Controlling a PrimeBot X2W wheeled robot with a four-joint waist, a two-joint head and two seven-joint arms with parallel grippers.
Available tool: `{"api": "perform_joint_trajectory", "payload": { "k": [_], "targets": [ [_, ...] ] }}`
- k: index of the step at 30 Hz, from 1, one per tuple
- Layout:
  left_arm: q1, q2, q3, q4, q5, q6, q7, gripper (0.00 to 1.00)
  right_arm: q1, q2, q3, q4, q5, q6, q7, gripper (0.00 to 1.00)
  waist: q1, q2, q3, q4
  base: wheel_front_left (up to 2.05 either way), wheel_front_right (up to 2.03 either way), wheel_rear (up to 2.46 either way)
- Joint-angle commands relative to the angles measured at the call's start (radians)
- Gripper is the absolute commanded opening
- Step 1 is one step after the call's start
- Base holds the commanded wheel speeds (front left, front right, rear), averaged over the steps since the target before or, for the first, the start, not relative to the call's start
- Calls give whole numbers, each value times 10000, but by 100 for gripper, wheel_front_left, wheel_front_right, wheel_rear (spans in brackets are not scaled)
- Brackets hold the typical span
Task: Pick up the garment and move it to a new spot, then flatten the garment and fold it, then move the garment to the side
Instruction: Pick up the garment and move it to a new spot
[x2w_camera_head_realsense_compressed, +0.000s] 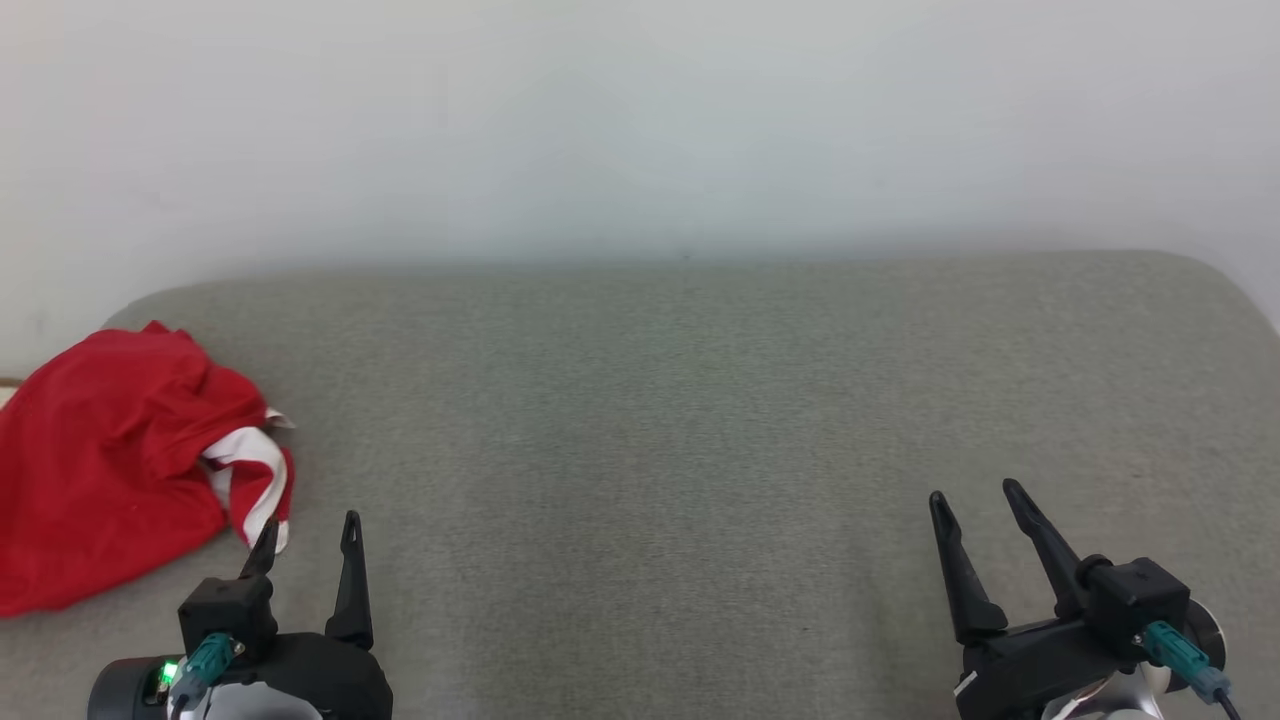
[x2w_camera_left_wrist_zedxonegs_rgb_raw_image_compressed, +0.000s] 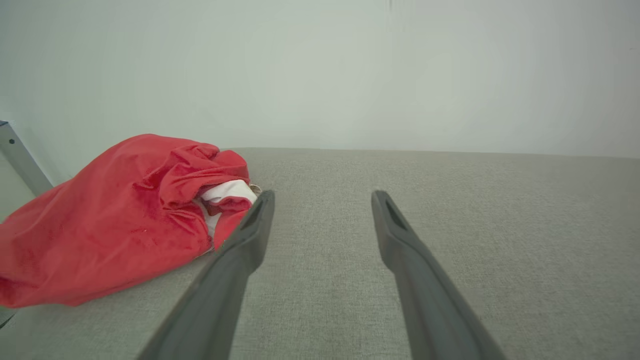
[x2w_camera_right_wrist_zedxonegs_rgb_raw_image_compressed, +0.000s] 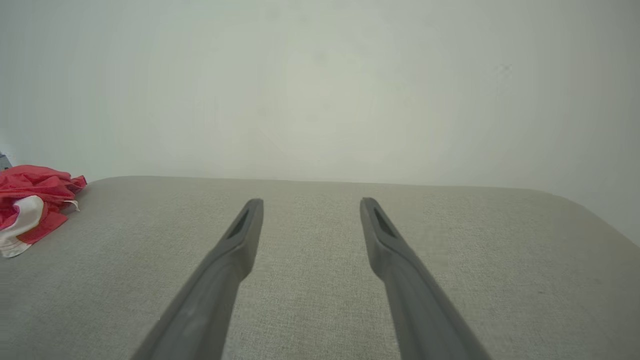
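Note:
The garment (x2w_camera_head_realsense_compressed: 120, 460) is a crumpled red cloth with white stripes, bunched at the far left of the grey padded surface (x2w_camera_head_realsense_compressed: 680, 420). It also lies at the left of the left wrist view as a red heap (x2w_camera_left_wrist_zedxonegs_rgb_raw_image_compressed: 115, 220) and small at the left edge of the right wrist view (x2w_camera_right_wrist_zedxonegs_rgb_raw_image_compressed: 30, 205). My left gripper (x2w_camera_head_realsense_compressed: 310, 535) stands open at the lower left, its left fingertip just at the garment's white-striped edge, with nothing between its fingers (x2w_camera_left_wrist_zedxonegs_rgb_raw_image_compressed: 240, 250). Far from the garment, my right gripper (x2w_camera_head_realsense_compressed: 978, 495) is open at the lower right and holds nothing.
A pale wall (x2w_camera_head_realsense_compressed: 640, 120) rises right behind the padded surface. The surface's corners are rounded at the far left and the far right (x2w_camera_head_realsense_compressed: 1230, 290). A grey metal bar (x2w_camera_left_wrist_zedxonegs_rgb_raw_image_compressed: 20, 160) shows beyond the garment at the left.

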Motion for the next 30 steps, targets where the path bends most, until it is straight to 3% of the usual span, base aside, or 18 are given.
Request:
{"api": "perform_joint_trajectory", "payload": {
  "k": [1, 17, 30],
  "targets": [
    [-129, 66, 24, 1, -151, 21, -64, 100, -14, -22, 49, -57, 39, 0, -20, 100, 0, 0, 38, 370, 0, 0, 0],
    [100, 59, 192, -35, -449, 263, -273, 100, -140, -5, 846, -329, 249, 0, 33, 100, 0, 0, 191, 2868, 0, 0, 0],
    [165, 122, 167, -174, -651, 332, -270, 100, -156, 12, 855, -309, 221, 0, -24, 100, 0, 0, 281, 3514, 0, 0, 0]
  ]
}}
